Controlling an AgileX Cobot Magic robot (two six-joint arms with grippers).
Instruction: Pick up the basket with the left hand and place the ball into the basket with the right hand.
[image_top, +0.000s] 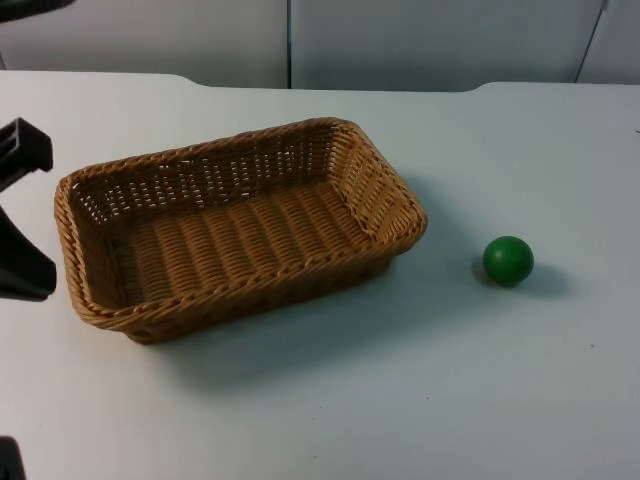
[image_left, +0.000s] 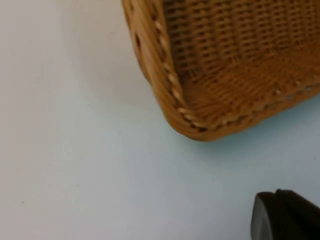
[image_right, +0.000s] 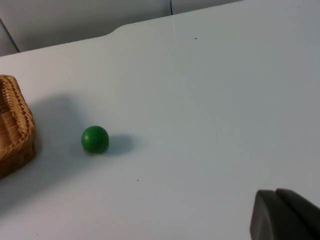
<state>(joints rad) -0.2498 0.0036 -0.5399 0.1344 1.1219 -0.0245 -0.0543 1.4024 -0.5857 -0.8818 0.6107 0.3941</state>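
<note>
Overhead, a white table (image_top: 330, 400) runs back to a grey wall (image_top: 420, 40). On it sits a shallow rectangular basket (image_top: 240, 225) of woven tan wicker with a braided rim, empty. A smooth green ball (image_top: 508, 260) lies on the table well apart from the basket's right end. The left gripper (image_top: 22, 215) hangs just beside the basket's left end; whether it is wide or narrow I cannot tell. From the left wrist, a rounded basket corner (image_left: 200, 90) appears close up. From the right wrist, the ball (image_right: 95, 139) lies near the basket's end (image_right: 15, 125).
</note>
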